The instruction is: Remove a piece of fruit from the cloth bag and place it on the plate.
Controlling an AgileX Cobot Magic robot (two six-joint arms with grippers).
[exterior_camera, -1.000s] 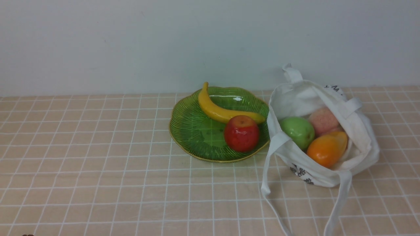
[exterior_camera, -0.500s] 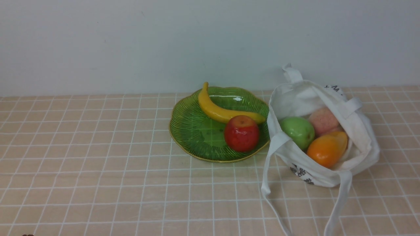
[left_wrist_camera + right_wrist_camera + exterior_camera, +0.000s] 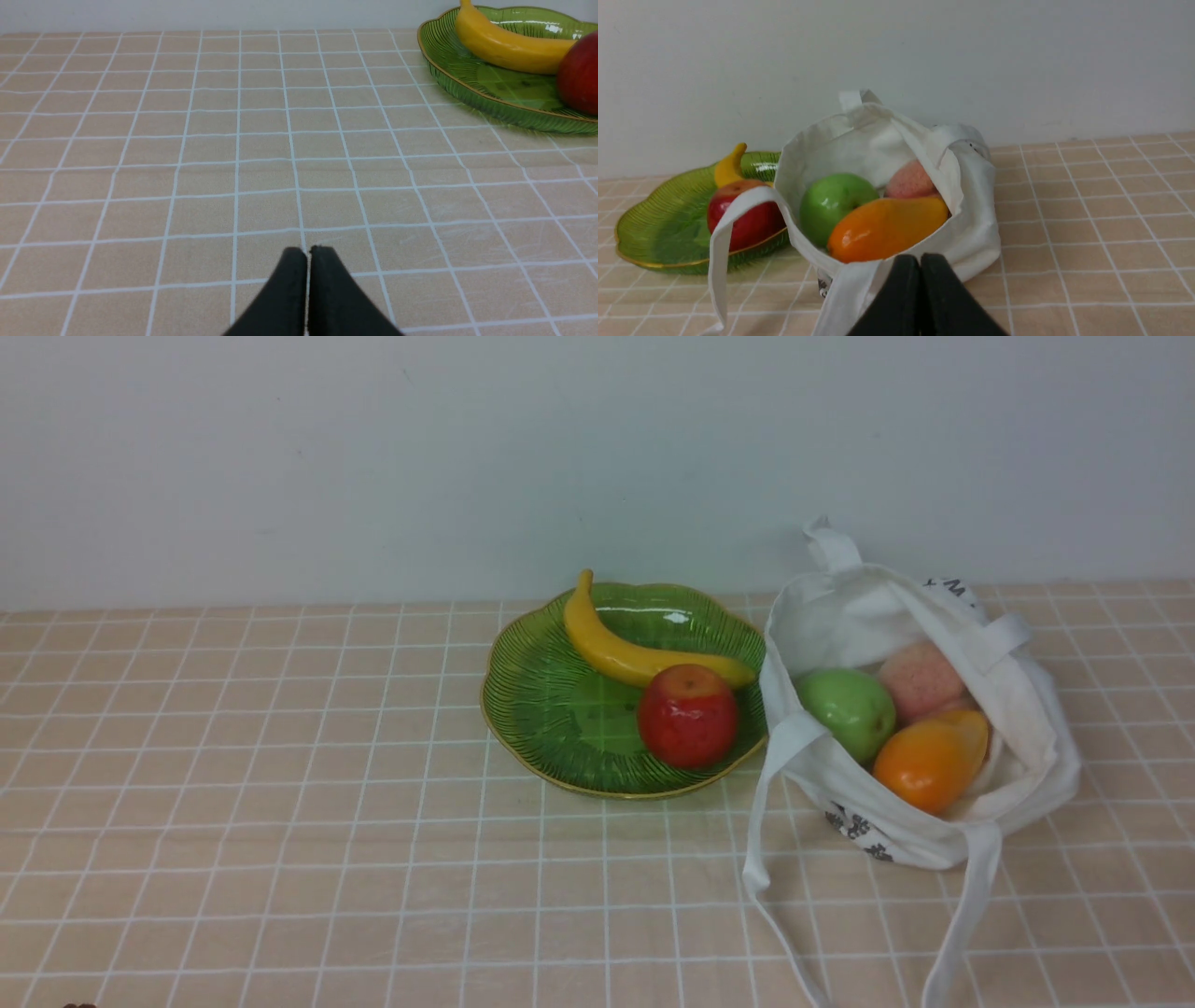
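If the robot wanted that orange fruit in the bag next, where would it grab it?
Probably across the middle of the orange fruit, from above through the cloth bag's open mouth. It lies on top near the front hem, beside the green apple, so its narrow width is exposed.

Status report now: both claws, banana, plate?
Left claw shut, empty. Right claw shut, empty. Banana on plate, beside red apple.

Robot body: gripper fingers only.
Left gripper and right gripper: matte black, tapered wedge-shaped fingers, unmarked.
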